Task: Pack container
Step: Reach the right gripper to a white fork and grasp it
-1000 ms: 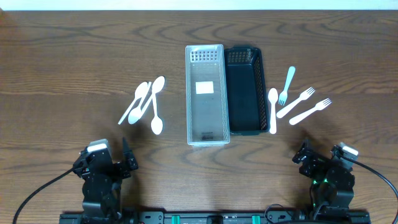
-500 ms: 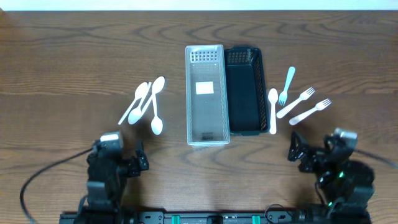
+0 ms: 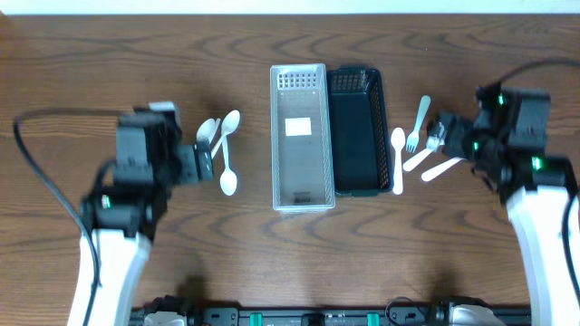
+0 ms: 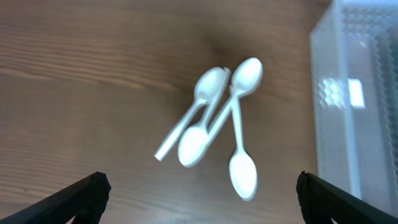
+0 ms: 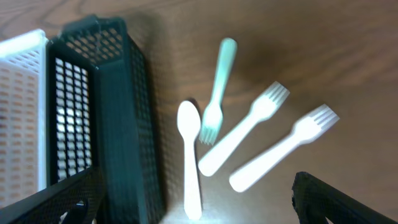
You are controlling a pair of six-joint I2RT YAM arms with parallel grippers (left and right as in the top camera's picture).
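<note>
Layout: clear bin (image 3: 299,172) and black basket (image 3: 356,136) sit touching, side by side, mid-surface (image 3: 109,63). Their long axes run away from the robot. Nothing shows inside either; packing not begun.

Items:
- Spoons (image 3: 222,145): four, white, in a loose overlapping pile left of the clear bin, near it but apart.
- Forks (image 3: 426,149): three, one mint and two white, fanned out right of the black basket.
- Lone spoon (image 3: 397,161): just beside the basket's right wall and parallel to it.

Left gripper (image 3: 201,163): fingers spread wide, nothing held. It hangs over the near end of the spoon pile. In the wrist view the left gripper (image 4: 202,190) has the pile directly ahead, between the two fingertips.

Right gripper (image 3: 441,138): also spread wide and empty, over the tine ends of the white forks. In its wrist view the right gripper (image 5: 193,193) has the lone spoon (image 5: 189,162) closest to centre, with the forks (image 5: 242,127) off toward one finger.

Key relation, left side: the nearest spoon (image 4: 242,176) lies apart from the tangle at its bowl end. Its handle runs up-frame, roughly crosswise to the line between the fingertips. Judgement: a straight descent should straddle that handle with little wrist turn, and the clear bin is the shorter carry.

Arm choice: left for the spoons, right for the forks and lone spoon. Each pile is well apart from the other arm.

Risk: overlapped handles may drag a second spoon along.
</note>
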